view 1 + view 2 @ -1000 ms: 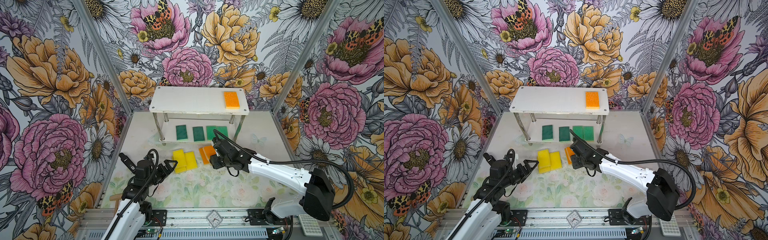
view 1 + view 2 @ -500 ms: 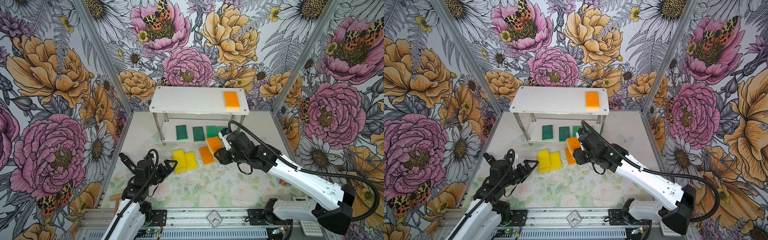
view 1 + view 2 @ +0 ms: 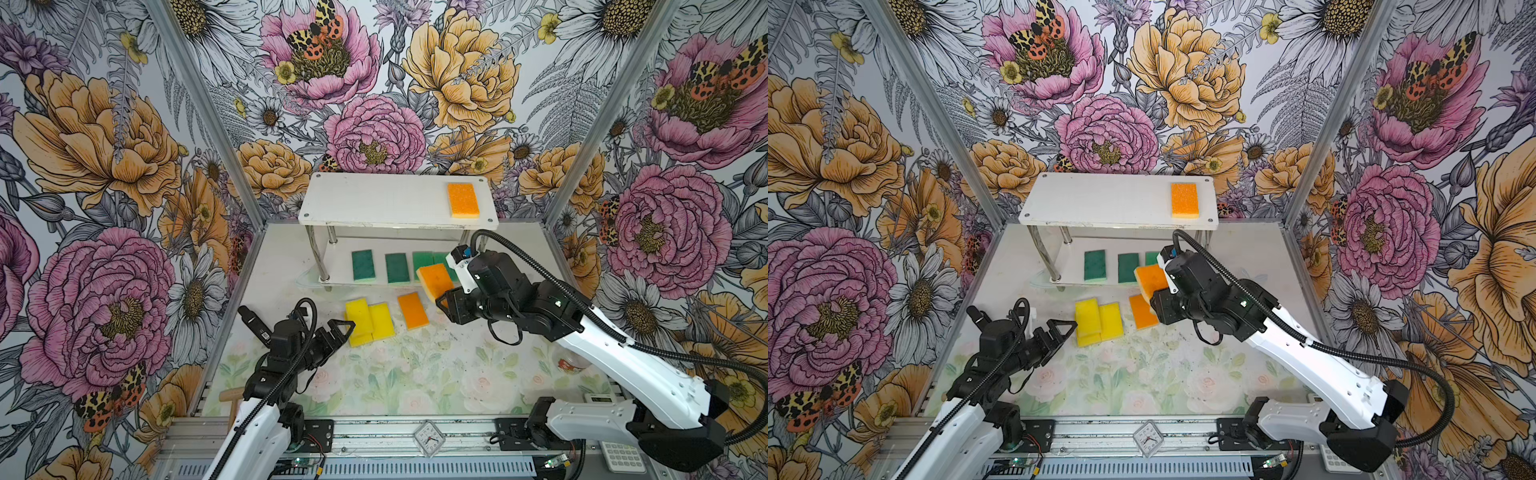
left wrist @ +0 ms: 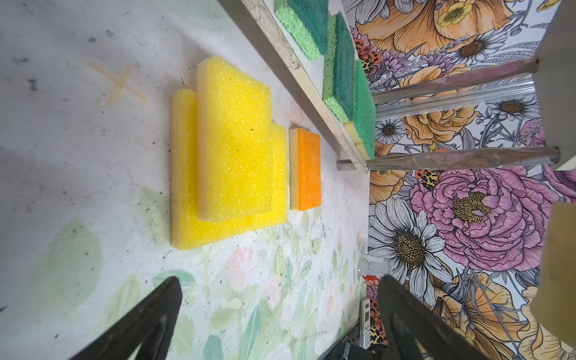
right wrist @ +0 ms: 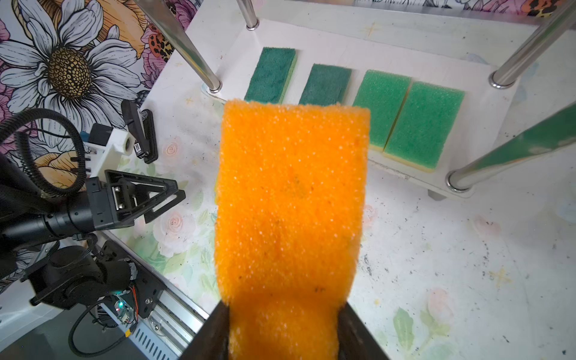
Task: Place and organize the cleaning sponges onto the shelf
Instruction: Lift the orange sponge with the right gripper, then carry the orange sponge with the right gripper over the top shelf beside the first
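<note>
Held orange sponge (image 3: pixel 434 279) higher; five on shelf (image 3: pixel 374 199)

no legible text, labels or numbers anywhere

Robot's right arm (image 3: pixel 602 345) reaches toward the white two-tier chrome-legged shelf (image 3: pixel 395 199). The right end effector (image 3: pixel 445 300) clamps a flat orange rectangular foam sponge (image 3: pixel 434 279), in the air just before the shelf's lower board. The left arm (image 3: pixel 257 415) sits low, farther from the shelf, with the left end effector (image 3: pixel 340 329) jaws spread wide.
</note>
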### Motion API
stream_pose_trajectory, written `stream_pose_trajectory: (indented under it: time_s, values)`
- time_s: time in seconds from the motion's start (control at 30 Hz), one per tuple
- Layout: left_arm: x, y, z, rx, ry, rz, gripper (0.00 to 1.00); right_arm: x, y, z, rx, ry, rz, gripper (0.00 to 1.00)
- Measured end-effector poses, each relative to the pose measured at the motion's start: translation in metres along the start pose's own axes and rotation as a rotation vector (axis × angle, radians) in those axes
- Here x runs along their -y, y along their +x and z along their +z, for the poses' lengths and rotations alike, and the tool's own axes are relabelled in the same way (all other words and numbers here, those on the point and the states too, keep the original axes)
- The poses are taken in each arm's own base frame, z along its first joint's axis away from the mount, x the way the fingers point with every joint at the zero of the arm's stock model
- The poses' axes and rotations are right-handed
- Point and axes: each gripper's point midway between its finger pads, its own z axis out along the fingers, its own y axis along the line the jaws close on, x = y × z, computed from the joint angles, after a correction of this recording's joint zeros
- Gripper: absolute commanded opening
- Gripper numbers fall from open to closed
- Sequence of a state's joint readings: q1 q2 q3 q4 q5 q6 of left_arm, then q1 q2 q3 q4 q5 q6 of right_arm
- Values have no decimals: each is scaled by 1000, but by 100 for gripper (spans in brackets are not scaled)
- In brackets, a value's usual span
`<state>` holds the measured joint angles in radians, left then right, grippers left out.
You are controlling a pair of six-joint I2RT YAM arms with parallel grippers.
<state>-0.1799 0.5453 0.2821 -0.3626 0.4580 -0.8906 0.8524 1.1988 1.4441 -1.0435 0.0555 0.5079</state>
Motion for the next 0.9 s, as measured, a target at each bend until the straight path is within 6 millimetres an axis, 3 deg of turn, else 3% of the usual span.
stream_pose_trajectory:
  time_s: [0.43, 0.9]
  values:
    - [0, 0, 0, 0, 1, 1, 99, -26, -59, -54, 159, -70, -59, 49]
    - [3, -1, -2, 10, 14, 7, 99, -38, -133, -91, 350, -39, -94, 51]
